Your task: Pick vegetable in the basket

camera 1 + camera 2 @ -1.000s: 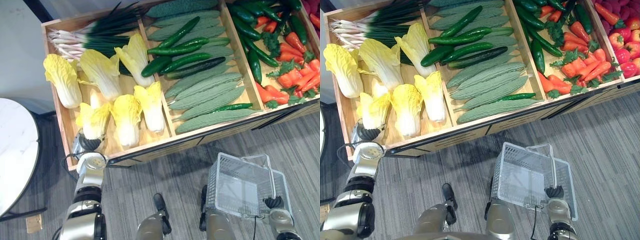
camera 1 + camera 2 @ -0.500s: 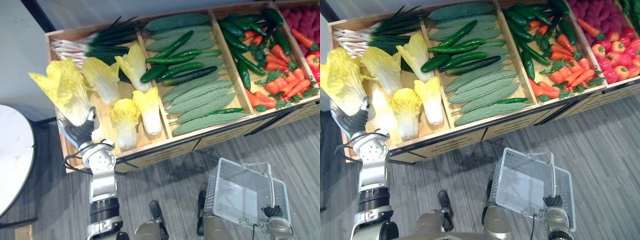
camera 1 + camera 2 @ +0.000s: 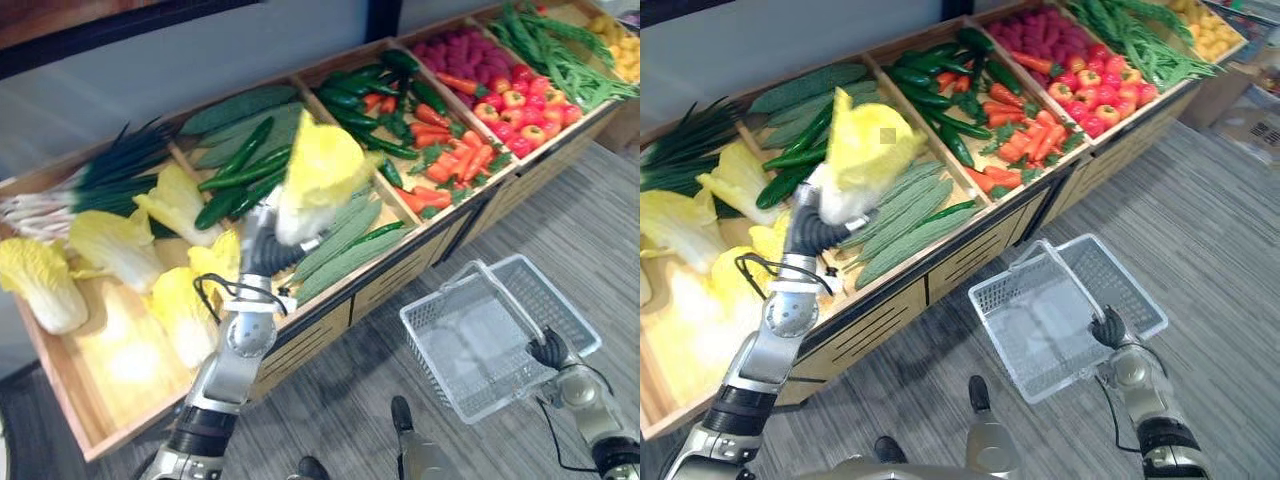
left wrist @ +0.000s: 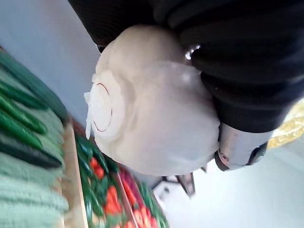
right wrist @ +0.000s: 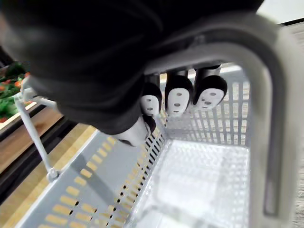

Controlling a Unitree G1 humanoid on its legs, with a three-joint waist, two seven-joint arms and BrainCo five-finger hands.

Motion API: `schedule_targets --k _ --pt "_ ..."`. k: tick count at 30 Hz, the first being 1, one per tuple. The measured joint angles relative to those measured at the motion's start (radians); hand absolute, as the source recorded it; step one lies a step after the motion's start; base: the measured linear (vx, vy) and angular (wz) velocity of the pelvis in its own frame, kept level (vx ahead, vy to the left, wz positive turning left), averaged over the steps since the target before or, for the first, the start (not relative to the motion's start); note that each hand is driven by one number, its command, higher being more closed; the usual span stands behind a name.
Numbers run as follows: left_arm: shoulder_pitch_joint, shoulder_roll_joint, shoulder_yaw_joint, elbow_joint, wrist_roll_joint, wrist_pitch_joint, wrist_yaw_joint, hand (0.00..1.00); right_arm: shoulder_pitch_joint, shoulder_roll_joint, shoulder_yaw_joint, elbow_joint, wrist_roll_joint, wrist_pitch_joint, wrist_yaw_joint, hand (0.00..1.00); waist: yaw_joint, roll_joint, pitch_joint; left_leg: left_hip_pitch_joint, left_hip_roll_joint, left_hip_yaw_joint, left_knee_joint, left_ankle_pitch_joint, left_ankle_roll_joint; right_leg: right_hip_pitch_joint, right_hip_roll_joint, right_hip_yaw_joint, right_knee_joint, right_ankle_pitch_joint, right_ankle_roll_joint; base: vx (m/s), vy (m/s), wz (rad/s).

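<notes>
The left hand (image 3: 262, 250) grips a yellow cabbage (image 3: 318, 170) above the produce stand (image 3: 120, 365), while the right hand (image 3: 548, 350) clasps the handle of the white basket (image 3: 450, 345) at near right.

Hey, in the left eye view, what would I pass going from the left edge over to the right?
First a pale yellow cabbage lying in the wooden crate → yellow leafy cabbage held up in the left hand → white plastic mesh basket hanging from the right hand.
</notes>
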Motion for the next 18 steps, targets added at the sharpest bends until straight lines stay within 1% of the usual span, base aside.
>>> schedule_targets --k 2,4,7,8,9,11,12,15,18 --pt "0.001 0.012 -0.054 0.01 0.001 -0.005 -0.029 1.0 -0.001 -0.013 0.047 -0.037 0.0 -0.007 0.022 1.0 0.002 0.001 -0.001 0.018 0.006 0.04 0.016 -0.017 -0.007 0.002 0.011 0.036 0.0 0.007 0.0 -0.01 -0.039 -0.64" --pt "0.0 0.015 -0.099 0.012 0.002 -0.022 -0.043 1.0 0.0 -0.03 0.086 -0.074 0.0 -0.009 0.044 1.0 0.002 0.001 -0.001 0.03 0.017 0.085 0.046 -0.04 -0.015 0.001 0.02 0.077 0.001 0.013 0.001 -0.01 -0.053 -0.67" --pt "-0.004 0.028 -0.195 0.022 0.002 -0.042 -0.075 1.0 0.004 -0.054 0.123 -0.136 0.003 -0.011 0.064 1.0 -0.001 0.013 -0.019 0.04 0.046 0.143 0.098 -0.081 -0.031 -0.001 0.041 0.125 0.002 0.016 0.001 0.0 -0.058 -0.55" --pt "-0.013 0.033 -0.239 0.033 0.002 -0.055 -0.085 1.0 0.004 -0.073 0.145 -0.166 0.005 -0.014 0.074 1.0 -0.001 0.02 -0.027 0.042 0.063 0.162 0.128 -0.097 -0.036 -0.001 0.05 0.135 0.003 0.016 0.001 0.04 -0.082 -0.48" --pt "-0.028 0.036 -0.282 0.045 0.001 -0.068 -0.104 1.0 0.005 -0.085 0.15 -0.195 0.007 -0.017 0.084 1.0 0.0 0.025 -0.036 0.043 0.078 0.175 0.154 -0.109 -0.042 -0.001 0.059 0.139 0.003 0.015 0.001 0.05 -0.085 -0.35" --pt "-0.047 0.042 -0.33 0.046 0.001 -0.075 -0.124 1.0 0.005 -0.099 0.161 -0.231 0.016 -0.02 0.094 1.0 0.001 0.029 -0.043 0.042 0.102 0.192 0.187 -0.126 -0.049 0.0 0.07 0.14 0.003 0.015 0.001 0.04 -0.072 -0.22" --pt "-0.058 0.044 -0.368 0.046 -0.001 -0.089 -0.145 1.0 0.008 -0.104 0.171 -0.264 0.027 -0.024 0.105 1.0 0.002 0.029 -0.051 0.042 0.123 0.201 0.214 -0.138 -0.055 0.001 0.081 0.141 0.003 0.016 -0.005 0.03 -0.074 -0.18" --pt "-0.075 0.049 -0.437 0.047 -0.002 -0.116 -0.176 1.0 0.019 -0.111 0.18 -0.306 0.071 -0.041 0.114 1.0 0.003 0.03 -0.067 0.043 0.149 0.223 0.244 -0.149 -0.063 0.001 0.094 0.138 0.003 0.011 -0.013 0.02 -0.057 -0.11" --pt "-0.105 0.082 -0.526 0.053 -0.003 -0.146 -0.205 1.0 0.019 -0.119 0.182 -0.32 0.13 -0.052 0.114 1.0 0.004 0.032 -0.072 0.05 0.167 0.236 0.257 -0.152 -0.068 0.002 0.106 0.133 0.011 0.001 -0.027 0.01 -0.044 -0.06"
